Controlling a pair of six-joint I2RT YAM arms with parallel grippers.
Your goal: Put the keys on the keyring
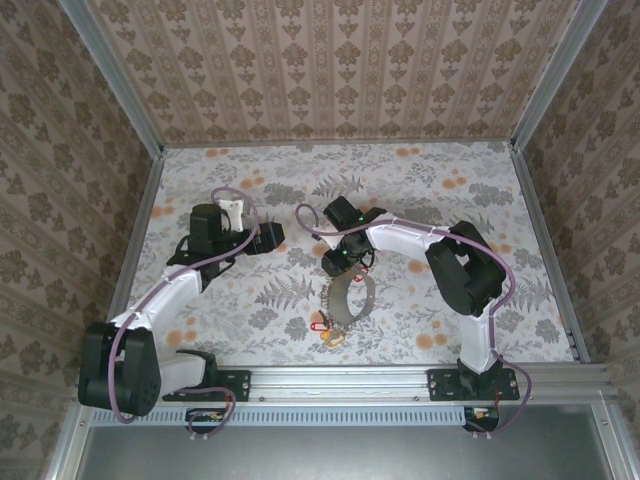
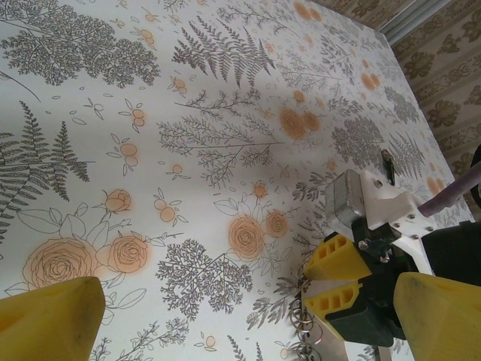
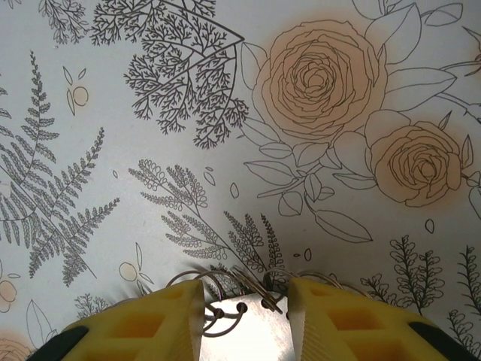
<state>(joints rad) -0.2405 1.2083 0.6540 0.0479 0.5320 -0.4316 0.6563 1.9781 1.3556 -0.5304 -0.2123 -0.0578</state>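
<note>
The right gripper (image 3: 244, 317) was part open over the metal end of the keyring (image 1: 348, 318). The loop lay on the table (image 1: 450, 200), trailing toward the near edge, with the keys (image 1: 334, 337) at its near end. The left gripper (image 1: 268, 238) stood near on the left, fingers fully apart.

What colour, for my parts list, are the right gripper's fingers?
Yellow fingers, part open over the keyring; clearest in right wrist view.
</note>
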